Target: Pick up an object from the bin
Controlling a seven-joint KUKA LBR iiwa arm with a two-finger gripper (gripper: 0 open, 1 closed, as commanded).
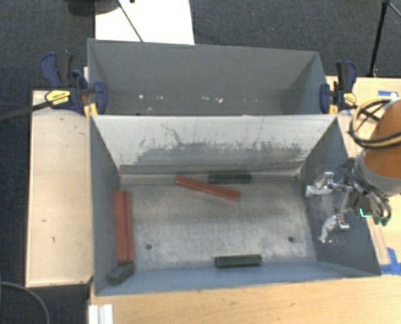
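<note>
**End effector spread over the bin's right wall, bars scattered on the floor**

Nearest the front edge of the grey metal bin (207, 144), a short dark green bar (237, 262) lies flat against the foot of the front wall, about midway along it. In the front left corner sits a small dark block (121, 273), set at an angle. Just behind the block, a long red bar (123, 225) runs front to back along the left wall; it is straight, narrow and matte.

The bin floor is dull sheet metal, scuffed and speckled, with sloping walls on all sides.

On the right, the end effector (321, 211) hangs over the sloping right wall, its two shiny metal fingers (320, 187) spread apart with nothing between them. It is well apart from every bar, and nothing lies under it but bare wall.

Further back, a second red bar (208, 188) lies tilted across the floor, its left end nearer the back wall. Just behind it, a second green bar (229, 178) rests along the foot of the scratched back wall, close to or touching the red one.
</note>
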